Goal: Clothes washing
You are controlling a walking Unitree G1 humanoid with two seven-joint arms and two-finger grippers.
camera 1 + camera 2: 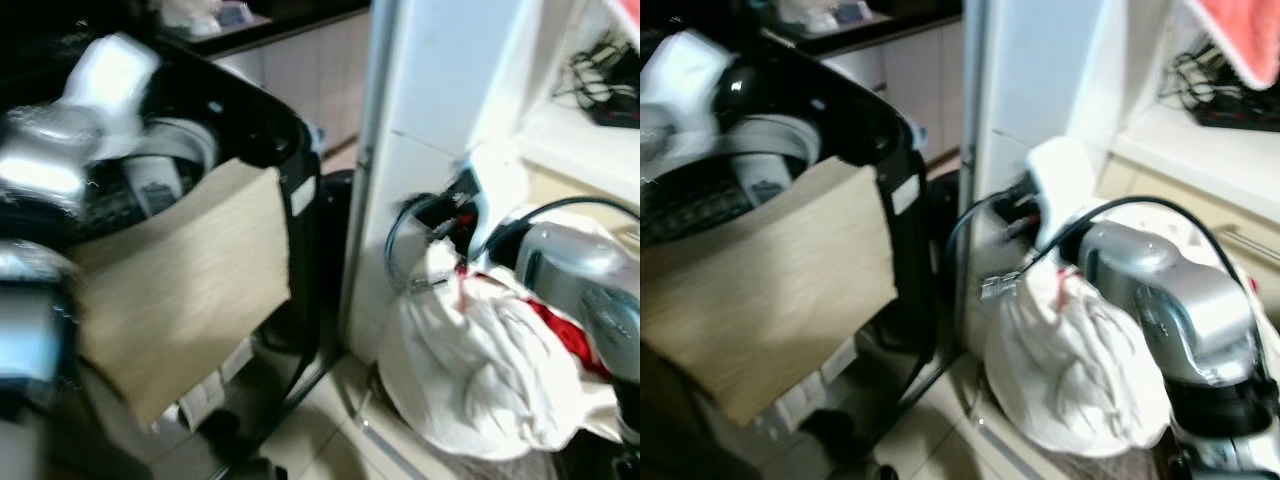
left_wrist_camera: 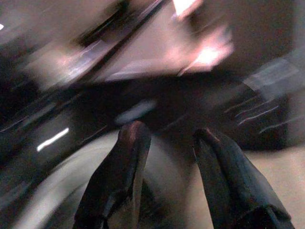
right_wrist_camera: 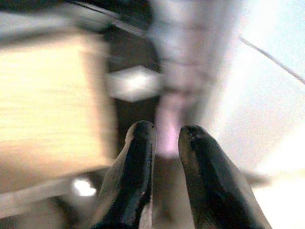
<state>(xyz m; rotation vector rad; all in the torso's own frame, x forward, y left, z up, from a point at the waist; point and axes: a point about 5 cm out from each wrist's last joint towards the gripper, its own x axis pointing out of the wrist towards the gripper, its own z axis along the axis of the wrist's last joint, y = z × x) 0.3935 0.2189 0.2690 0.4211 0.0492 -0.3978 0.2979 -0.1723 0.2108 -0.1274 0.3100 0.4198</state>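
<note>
my right pincer [image 3: 163, 133] is raised in front of me with its two black fingers [image 3: 136, 176] a narrow gap apart and nothing between them. beyond its tips is the black washing machine [image 1: 300, 215], with a beige panel [image 1: 185, 285] on the side that faces me. below my right arm [image 1: 1170, 300], just under the wrist, is a white cloth laundry bag with clothes [image 1: 1070, 375] in it, a streak of red cloth [image 1: 560, 335] showing in its folds; i cannot tell what, if anything, is holding it or what it rests on. a black cable [image 1: 1140, 205] loops over that arm. my left pincer [image 2: 167, 138] is up over the machine's open top, its fingers [image 2: 119, 176] a moderate gap apart and empty, the pale rim of the drum [image 2: 71, 186] curving under them. everything is blurred. to the right of my right pincer stands a white cabinet [image 1: 440, 110].
</note>
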